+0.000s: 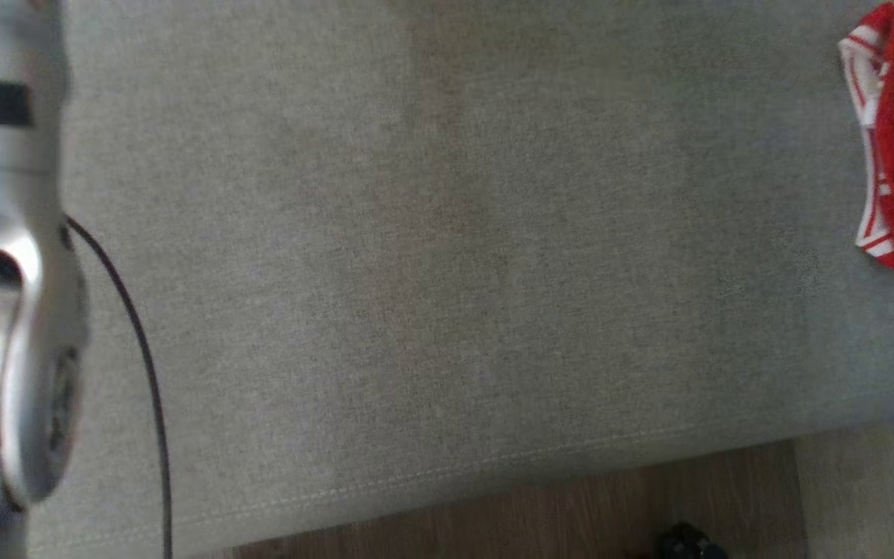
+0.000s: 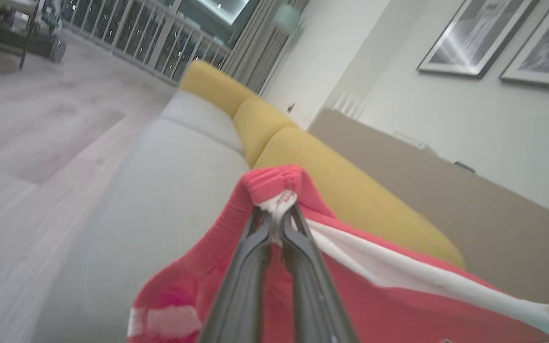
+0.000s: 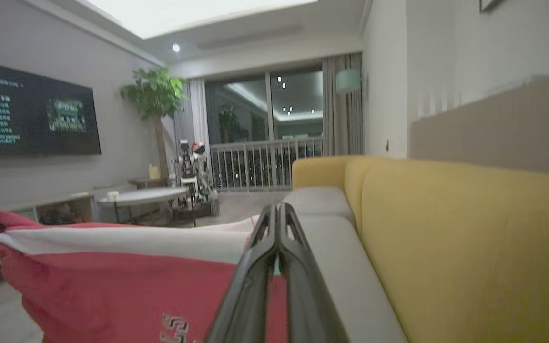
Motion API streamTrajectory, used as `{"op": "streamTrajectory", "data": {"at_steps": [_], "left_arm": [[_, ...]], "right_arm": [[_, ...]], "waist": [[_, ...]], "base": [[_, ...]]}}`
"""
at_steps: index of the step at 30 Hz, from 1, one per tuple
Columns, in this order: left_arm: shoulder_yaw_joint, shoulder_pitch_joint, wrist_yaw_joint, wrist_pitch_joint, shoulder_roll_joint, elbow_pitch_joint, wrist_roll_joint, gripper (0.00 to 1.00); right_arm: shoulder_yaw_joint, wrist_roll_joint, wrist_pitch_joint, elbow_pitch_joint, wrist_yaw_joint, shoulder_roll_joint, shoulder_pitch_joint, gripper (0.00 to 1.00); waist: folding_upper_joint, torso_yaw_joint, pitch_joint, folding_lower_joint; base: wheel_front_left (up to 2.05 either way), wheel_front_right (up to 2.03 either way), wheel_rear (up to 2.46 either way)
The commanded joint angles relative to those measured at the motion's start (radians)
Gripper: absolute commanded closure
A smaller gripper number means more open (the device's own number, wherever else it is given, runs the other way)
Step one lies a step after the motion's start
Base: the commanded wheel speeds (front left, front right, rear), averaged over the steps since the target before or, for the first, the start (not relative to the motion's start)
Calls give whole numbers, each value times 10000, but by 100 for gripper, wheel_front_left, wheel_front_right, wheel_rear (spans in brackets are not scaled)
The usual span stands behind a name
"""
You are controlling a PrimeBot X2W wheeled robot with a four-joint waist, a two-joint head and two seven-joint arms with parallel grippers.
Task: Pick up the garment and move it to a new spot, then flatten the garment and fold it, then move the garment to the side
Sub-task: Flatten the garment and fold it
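Garment [image 3: 112, 276], red with a white band, hangs stretched over the grey sofa seat [image 1: 447, 272], with the left gripper [image 2: 278, 212] and right gripper [image 3: 277, 212] each clenched on its upper edge. Risk, as judged: both pinches are thin, so one end may slip and the cloth land bunched. Print [image 3: 175, 327] on the cloth is cut off and the television [image 3: 31, 114] text is blurred; neither can be read.

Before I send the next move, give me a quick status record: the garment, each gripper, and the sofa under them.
garment: red with white bands, lifted and stretched between both grippers
left gripper: shut on a bunched red and white edge of the garment
right gripper: shut on the garment at its white band
sofa seat: grey fabric, below the held garment
backrest: yellow, alongside the seat
stage: garment picked up; not yet laid flat or folded
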Motion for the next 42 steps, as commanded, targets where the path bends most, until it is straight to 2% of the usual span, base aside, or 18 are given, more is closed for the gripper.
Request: {"op": "streamTrajectory", "data": {"at_steps": [1, 7, 14, 20, 28, 34, 42], "left_arm": [[96, -67, -196, -159, 316, 15, -48, 100], [-431, 1117, -974, -609, 74, 1624, 52, 100], [-1440, 3135, -1317, -537, -98, 3023, 498, 100], [-2152, 4654, -1453, -462, 4, 3578, 798, 100], [-2977, 6002, -1495, -970, 22, 3374, 1085, 100], [-3396, 6843, -1499, -1174, 193, 3087, 995, 100], [-3400, 8108, -1500, -1546, 331, 2636, 389, 100]], "right_arm": [[184, 95, -52, -111, -4, 304, 279, 100], [1483, 730, -59, 873, -4, 396, 1830, 100], [3037, 1910, 308, 1823, -4, 90, 3373, 100], [4378, 2763, 1028, 1867, -4, -322, 4487, 100], [5729, 3559, 1762, 1531, -4, -1339, 5845, 100], [6381, 4195, 2336, 1145, -4, -1966, 6605, 100], [7316, 4984, 3368, 297, -4, -2616, 7547, 100]], "waist": [[1, 43, 310, -5], [1, 309, 75, -5], [1, 685, -959, -5], [1, 711, -1981, -5], [1, 923, -2883, -5], [1, 882, -3443, -5], [1, 761, -4285, -5]], "base": [[0, 0, 0], [0, 0, 0], [0, 0, 0], [0, 0, 0], [0, 0, 0], [0, 0, 0], [0, 0, 0]]}}
